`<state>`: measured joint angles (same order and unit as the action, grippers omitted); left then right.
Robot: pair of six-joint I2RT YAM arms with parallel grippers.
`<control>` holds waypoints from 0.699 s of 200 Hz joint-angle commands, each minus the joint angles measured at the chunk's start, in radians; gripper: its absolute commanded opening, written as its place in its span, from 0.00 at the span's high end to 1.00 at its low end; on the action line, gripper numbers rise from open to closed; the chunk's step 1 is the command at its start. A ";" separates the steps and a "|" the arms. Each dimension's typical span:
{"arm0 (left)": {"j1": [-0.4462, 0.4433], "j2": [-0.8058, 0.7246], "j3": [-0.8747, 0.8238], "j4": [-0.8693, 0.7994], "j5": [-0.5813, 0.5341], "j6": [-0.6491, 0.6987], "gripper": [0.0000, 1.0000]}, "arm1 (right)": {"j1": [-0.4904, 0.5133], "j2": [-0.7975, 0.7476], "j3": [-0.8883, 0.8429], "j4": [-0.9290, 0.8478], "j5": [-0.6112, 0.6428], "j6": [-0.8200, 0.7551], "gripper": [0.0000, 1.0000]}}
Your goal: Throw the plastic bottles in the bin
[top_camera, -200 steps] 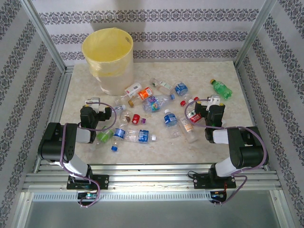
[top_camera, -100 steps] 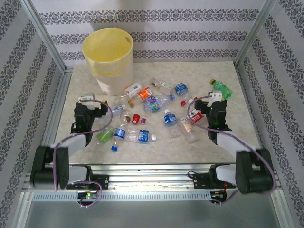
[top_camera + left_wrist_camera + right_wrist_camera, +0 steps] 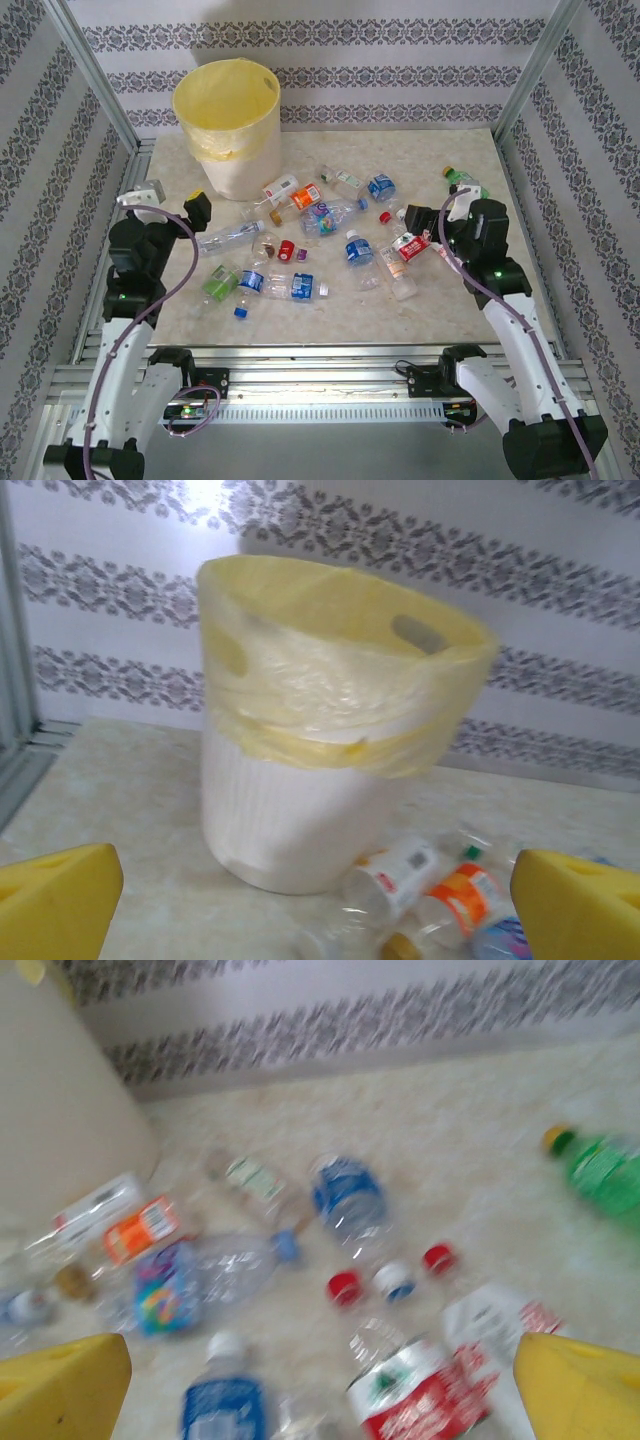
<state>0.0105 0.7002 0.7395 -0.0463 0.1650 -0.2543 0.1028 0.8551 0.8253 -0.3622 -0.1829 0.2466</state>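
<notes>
Both grippers spread wide, gripping nothing.
The left gripper [image 3: 197,208] hangs at 9 o'clock facing the bin [image 3: 228,110], which stands at 11 o'clock on the marbled table [image 3: 470,300]. The right gripper [image 3: 420,228], at 3 o'clock, is high above a red-labelled bottle [image 3: 408,245]. Plastic bottles [image 3: 300,288] litter the middle; patterned walls [image 3: 400,60] surround.

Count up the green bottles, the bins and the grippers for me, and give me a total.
Green bottles: 2
Bin: 1
Grippers, left and right: 2
Total: 5
</notes>
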 commanded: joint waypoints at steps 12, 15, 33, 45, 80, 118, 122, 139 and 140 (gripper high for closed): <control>-0.062 0.010 0.113 -0.346 0.134 -0.125 0.00 | 0.044 0.086 0.089 -0.409 -0.153 0.083 0.02; -0.072 0.012 0.122 -0.363 0.129 -0.128 0.00 | 0.049 0.093 0.094 -0.428 -0.155 0.082 0.02; -0.137 0.020 0.158 -0.431 0.110 -0.155 0.00 | 0.070 0.125 0.113 -0.525 -0.165 0.075 0.02; -0.188 0.031 0.169 -0.457 0.099 -0.181 0.00 | 0.074 0.150 0.115 -0.577 -0.177 0.070 0.02; -0.376 0.063 0.183 -0.494 -0.020 -0.256 0.00 | 0.083 0.227 0.098 -0.661 -0.145 0.036 0.02; -0.539 0.133 0.243 -0.555 -0.137 -0.306 0.00 | 0.091 0.339 0.067 -0.612 -0.145 0.035 0.05; -0.553 0.138 0.247 -0.554 -0.146 -0.310 0.00 | 0.092 0.356 0.068 -0.608 -0.137 0.036 0.05; -0.599 0.170 0.268 -0.533 -0.165 -0.321 0.00 | 0.085 0.424 0.074 -0.601 -0.107 0.032 0.07; -0.602 0.171 0.269 -0.533 -0.165 -0.321 0.00 | 0.084 0.428 0.073 -0.599 -0.108 0.031 0.07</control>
<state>-0.5346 0.8459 0.9573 -0.5537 0.0772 -0.5282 0.1814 1.2129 0.9070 -0.9592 -0.3222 0.2882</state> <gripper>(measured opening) 0.996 0.942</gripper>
